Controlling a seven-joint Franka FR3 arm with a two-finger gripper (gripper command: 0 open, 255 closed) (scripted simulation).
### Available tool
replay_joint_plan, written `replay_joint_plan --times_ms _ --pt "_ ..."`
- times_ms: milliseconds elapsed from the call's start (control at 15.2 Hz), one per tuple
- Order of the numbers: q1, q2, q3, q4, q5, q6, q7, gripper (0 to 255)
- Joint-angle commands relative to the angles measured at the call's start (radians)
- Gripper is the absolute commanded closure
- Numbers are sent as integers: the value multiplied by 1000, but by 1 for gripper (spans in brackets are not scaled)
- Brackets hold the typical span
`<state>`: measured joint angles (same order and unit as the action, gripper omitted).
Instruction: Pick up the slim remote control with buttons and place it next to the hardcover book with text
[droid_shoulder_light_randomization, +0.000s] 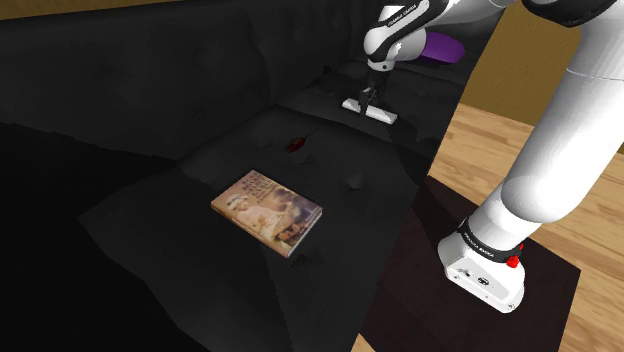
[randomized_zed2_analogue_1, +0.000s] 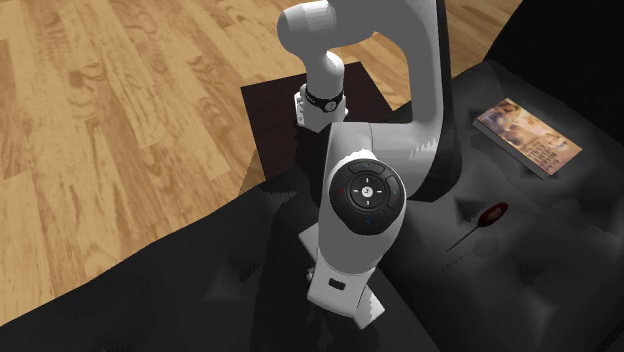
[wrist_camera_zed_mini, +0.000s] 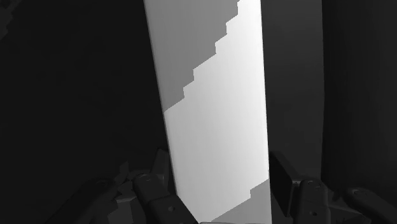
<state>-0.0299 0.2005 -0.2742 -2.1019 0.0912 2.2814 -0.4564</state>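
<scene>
End effector (droid_shoulder_light_randomization: 371, 98): clenched on the remote control (droid_shoulder_light_randomization: 371, 111). In the wrist view the black fingers (wrist_camera_zed_mini: 284, 184) press against its two long edges, one on each side. The remote is drawn as a plain white slab, long and narrow, with no buttons visible and a stepped shadow across its far half.

Position of remote: at the dark couch (droid_shoulder_light_randomization: 180, 120), around the middle of the seat's depth, away from the backrest, directly under the hand. Cannot tell whether it rests on the cushion or is just off it.

Book (droid_shoulder_light_randomization: 268, 209): lies flat on the seat cushion with its picture cover up, well apart from the remote and toward the shoulder view's lower left.

Between book and remote lies a small red object (droid_shoulder_light_randomization: 297, 144), touching neither. A purple object (droid_shoulder_light_randomization: 441, 48) lies behind the arm's wrist, partly hidden.

Arm: reaches from the dark stand (droid_shoulder_light_randomization: 550, 290) up and over the couch, wrist pointing down. The stand sits on a wood floor (droid_shoulder_light_randomization: 500, 150) beside the couch.
</scene>
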Motion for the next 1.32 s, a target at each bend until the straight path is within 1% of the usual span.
replay_joint_plan --times_ms 0,528,1254 --pt "0 1 0 0 0 0 0 255" --pt "0 1 0 0 0 0 0 255" --pt "6 -79 -7 58 -33 -134 24 255"
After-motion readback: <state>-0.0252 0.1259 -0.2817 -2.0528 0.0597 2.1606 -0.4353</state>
